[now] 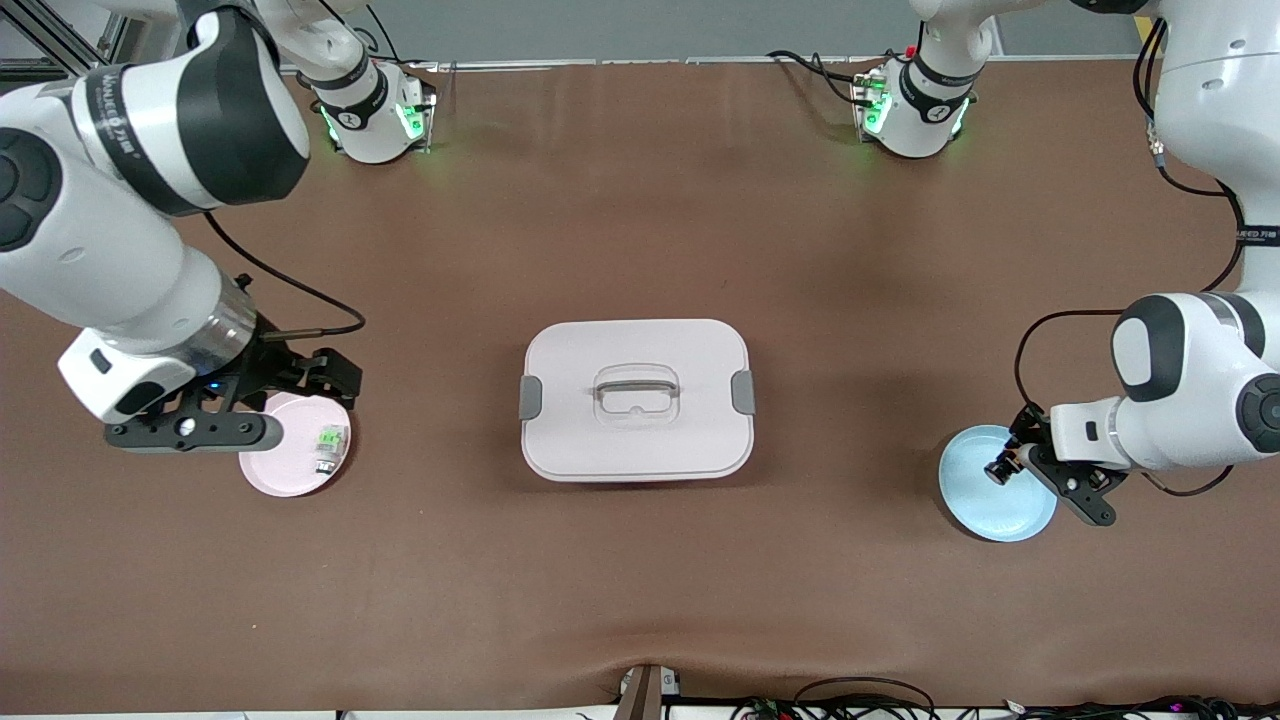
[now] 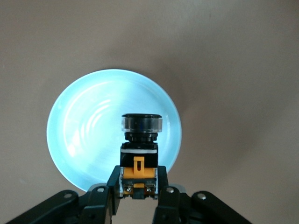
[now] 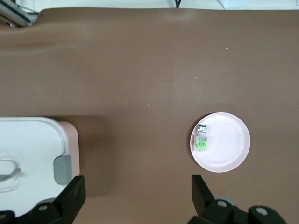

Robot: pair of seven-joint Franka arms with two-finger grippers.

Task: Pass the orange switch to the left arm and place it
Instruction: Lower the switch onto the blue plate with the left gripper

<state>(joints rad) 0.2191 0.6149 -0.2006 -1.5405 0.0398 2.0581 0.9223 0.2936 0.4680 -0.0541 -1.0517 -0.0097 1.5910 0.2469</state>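
The orange switch (image 1: pixel 998 470) is a small black cylinder with an orange clip. My left gripper (image 1: pixel 1006 466) is shut on it and holds it just over the pale blue plate (image 1: pixel 990 508) at the left arm's end of the table. In the left wrist view the switch (image 2: pixel 139 156) sits between the gripper's (image 2: pixel 139 181) fingers above the plate (image 2: pixel 84 135). My right gripper (image 1: pixel 325 385) is open and empty, up over the bare table between the pink plate (image 1: pixel 280 472) and the box (image 1: pixel 636 398). The right wrist view shows it (image 3: pixel 138 191) wide open.
The white box with its grey handle and side clips stands mid-table between the two plates; its corner shows in the right wrist view (image 3: pixel 28 149). The pink plate (image 3: pixel 229 149) holds a green-and-silver switch (image 1: pixel 329 447), also in the right wrist view (image 3: pixel 202 139).
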